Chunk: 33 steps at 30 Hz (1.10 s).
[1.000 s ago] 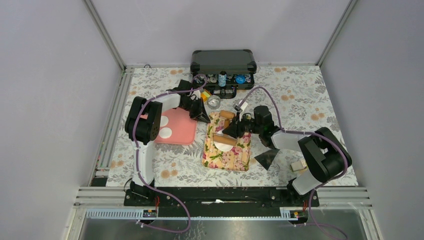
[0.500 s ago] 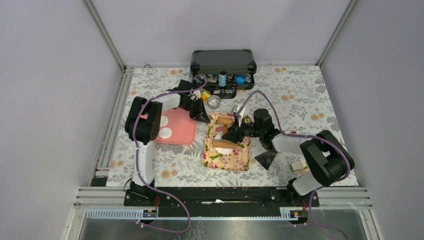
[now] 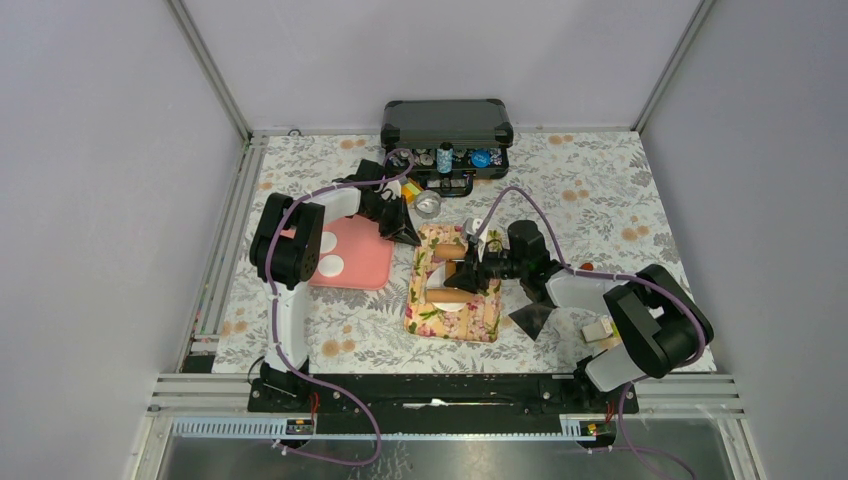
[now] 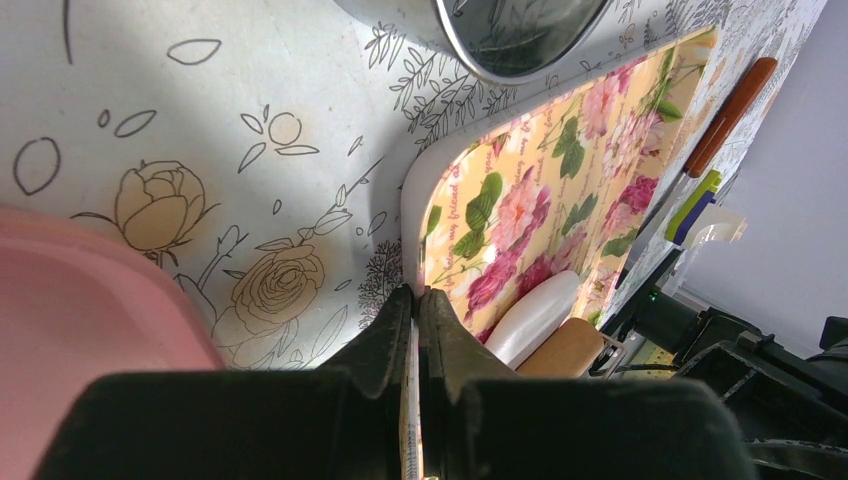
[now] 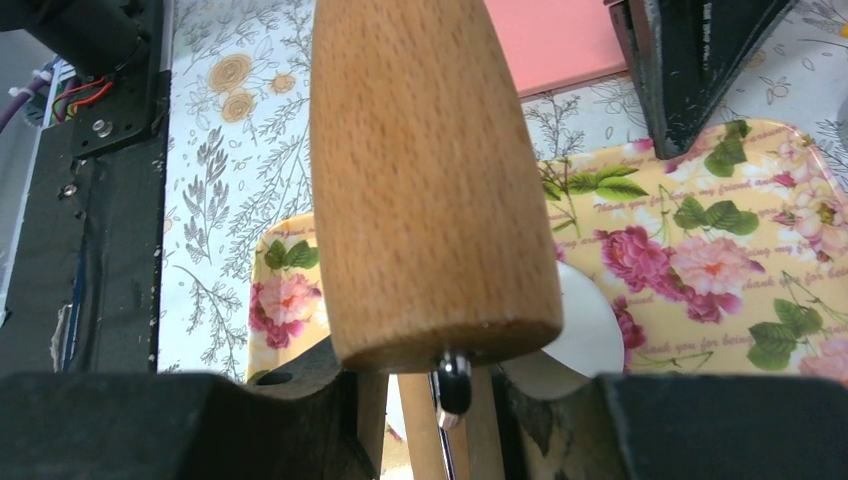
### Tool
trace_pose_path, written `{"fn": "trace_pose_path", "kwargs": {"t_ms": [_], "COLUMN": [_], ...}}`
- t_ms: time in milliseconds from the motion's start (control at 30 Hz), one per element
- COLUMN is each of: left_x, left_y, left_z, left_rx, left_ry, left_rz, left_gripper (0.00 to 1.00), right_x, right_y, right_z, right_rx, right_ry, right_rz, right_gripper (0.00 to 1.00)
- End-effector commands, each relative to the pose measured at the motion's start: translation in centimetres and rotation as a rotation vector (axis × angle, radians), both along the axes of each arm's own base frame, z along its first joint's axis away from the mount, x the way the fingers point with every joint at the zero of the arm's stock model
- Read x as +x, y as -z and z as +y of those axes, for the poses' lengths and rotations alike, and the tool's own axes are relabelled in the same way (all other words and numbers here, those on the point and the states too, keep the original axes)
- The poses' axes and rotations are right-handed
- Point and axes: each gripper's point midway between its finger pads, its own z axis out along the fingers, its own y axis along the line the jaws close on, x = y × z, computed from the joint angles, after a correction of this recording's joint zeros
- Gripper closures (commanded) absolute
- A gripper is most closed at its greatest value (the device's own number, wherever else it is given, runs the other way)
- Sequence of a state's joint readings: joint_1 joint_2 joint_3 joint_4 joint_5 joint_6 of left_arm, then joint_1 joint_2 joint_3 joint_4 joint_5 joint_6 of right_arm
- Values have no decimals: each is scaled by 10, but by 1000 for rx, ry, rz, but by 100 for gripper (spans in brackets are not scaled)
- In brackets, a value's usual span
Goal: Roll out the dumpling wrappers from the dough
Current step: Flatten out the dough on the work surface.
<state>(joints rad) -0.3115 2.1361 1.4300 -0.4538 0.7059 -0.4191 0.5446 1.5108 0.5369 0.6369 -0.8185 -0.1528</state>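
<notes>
A flattened white dumpling wrapper (image 5: 578, 342) lies on the floral board (image 3: 478, 312), partly under the wooden roller (image 5: 430, 180). My right gripper (image 5: 442, 405) is shut on the roller's handle and hovers over the board's middle (image 3: 470, 272). From the left wrist view the same dough (image 4: 535, 313) shows beside the roller's wood (image 4: 567, 350). My left gripper (image 4: 415, 300) is shut on the board's far left edge (image 3: 405, 233). Two more flat white wrappers (image 3: 330, 255) rest on the pink tray (image 3: 365, 262).
An open black case (image 3: 447, 125) with small items stands at the back. A round silver tin (image 3: 428, 204) sits just beyond the board. A dark triangular piece (image 3: 535, 318) and a small white block (image 3: 597, 330) lie at the right, near the right arm.
My right gripper has drawn the roller toward the board's near end, across the white dough. The left gripper has stayed clamped on the board's edge.
</notes>
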Motion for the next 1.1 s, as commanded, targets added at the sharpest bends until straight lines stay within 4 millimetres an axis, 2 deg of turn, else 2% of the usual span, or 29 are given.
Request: {"fn": "trace_pose_path", "kwargs": {"t_ms": [0, 433, 800, 900, 967, 1067], "left_x": [9, 9, 9, 9, 9, 8], "left_y": [-16, -16, -16, -17, -16, -16], "left_z": [6, 6, 6, 6, 6, 5], "left_rx": [2, 2, 3, 2, 1, 0], "left_ry": [-13, -13, -12, -12, -11, -10], "left_rz": [-62, -61, -63, -64, -61, -59], "left_gripper": [100, 100, 100, 100, 100, 100], "right_x": [-45, -58, -68, -64, -51, -14], "right_y": [39, 43, 36, 16, -14, -65], "right_z": [-13, -16, -14, -5, 7, 22], "right_rx": [-97, -128, -106, -41, 37, 153], "right_ry": [-92, -152, -206, -193, -163, -60], "right_rz": [152, 140, 153, 182, 192, 188], "right_gripper": [100, 100, 100, 100, 100, 100]}}
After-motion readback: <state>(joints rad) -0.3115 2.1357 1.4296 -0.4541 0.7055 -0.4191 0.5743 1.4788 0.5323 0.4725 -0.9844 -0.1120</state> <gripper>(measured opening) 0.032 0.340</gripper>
